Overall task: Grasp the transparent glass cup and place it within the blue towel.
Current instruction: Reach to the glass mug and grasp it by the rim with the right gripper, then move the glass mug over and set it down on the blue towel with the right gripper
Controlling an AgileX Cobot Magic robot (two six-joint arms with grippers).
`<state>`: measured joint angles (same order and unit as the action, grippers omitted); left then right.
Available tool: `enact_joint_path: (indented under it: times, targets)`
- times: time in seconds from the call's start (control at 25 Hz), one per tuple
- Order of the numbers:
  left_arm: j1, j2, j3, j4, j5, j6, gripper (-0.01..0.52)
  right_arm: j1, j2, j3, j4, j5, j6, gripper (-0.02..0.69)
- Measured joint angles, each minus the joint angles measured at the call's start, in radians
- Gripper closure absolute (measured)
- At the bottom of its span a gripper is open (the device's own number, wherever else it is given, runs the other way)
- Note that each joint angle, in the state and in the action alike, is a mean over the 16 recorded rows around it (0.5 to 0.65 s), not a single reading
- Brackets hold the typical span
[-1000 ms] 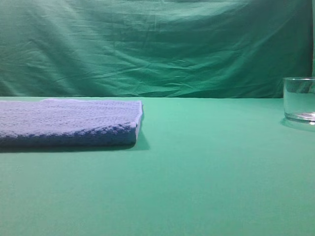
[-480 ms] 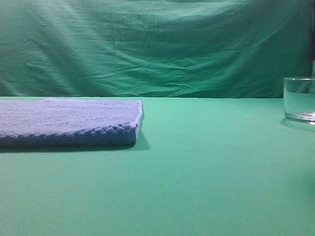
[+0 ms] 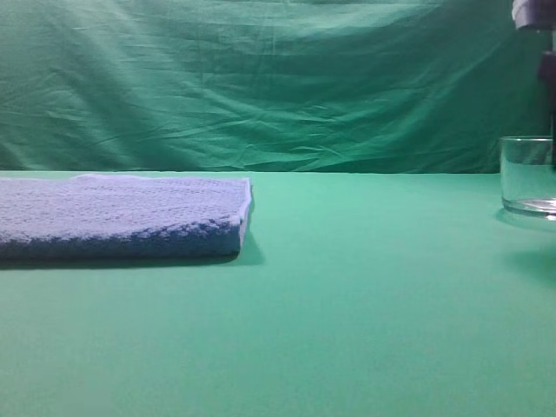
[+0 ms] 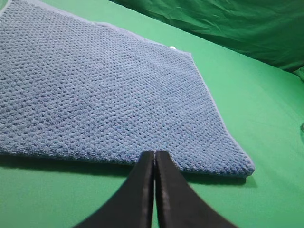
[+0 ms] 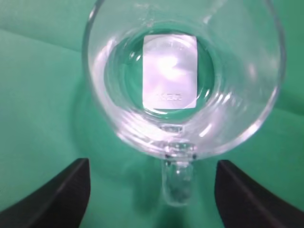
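Note:
The transparent glass cup (image 3: 527, 176) stands upright on the green table at the far right edge, partly cut off by the frame. From above, the cup (image 5: 183, 76) shows its round mouth, with its small handle (image 5: 177, 183) pointing toward me. My right gripper (image 5: 152, 164) hangs open above it, one finger on each side of the handle, touching nothing. In the exterior view only a pale and dark part of the right arm (image 3: 540, 35) shows above the cup. The blue towel (image 3: 122, 215) lies flat at the left. My left gripper (image 4: 155, 154) is shut and empty over the near edge of the towel (image 4: 104, 90).
A creased green cloth backdrop (image 3: 278, 87) hangs behind the green table (image 3: 347, 304). A wide stretch of bare green surface separates towel and cup.
The right arm has come into the exterior view at the top right, above the cup. Cup and towel have not moved.

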<state>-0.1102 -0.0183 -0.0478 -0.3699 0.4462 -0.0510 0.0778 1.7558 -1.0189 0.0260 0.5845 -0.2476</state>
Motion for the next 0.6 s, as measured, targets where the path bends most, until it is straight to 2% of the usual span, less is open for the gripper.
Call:
enact_joint_path:
  times: [0.32, 0.44, 0.6]
  targets:
    - [0.0, 0.0, 0.0, 0.0, 0.0, 0.0, 0.514, 0.013, 0.01, -0.008, 0.007, -0.004, -0.001, 0.534]
    - [0.0, 0.0, 0.0, 0.0, 0.0, 0.0, 0.514, 0.039, 0.005, -0.016, 0.012, 0.005, -0.001, 0.561]
    - [0.0, 0.0, 0.0, 0.0, 0.0, 0.0, 0.514, 0.098, -0.003, -0.032, 0.021, 0.01, -0.001, 0.561]
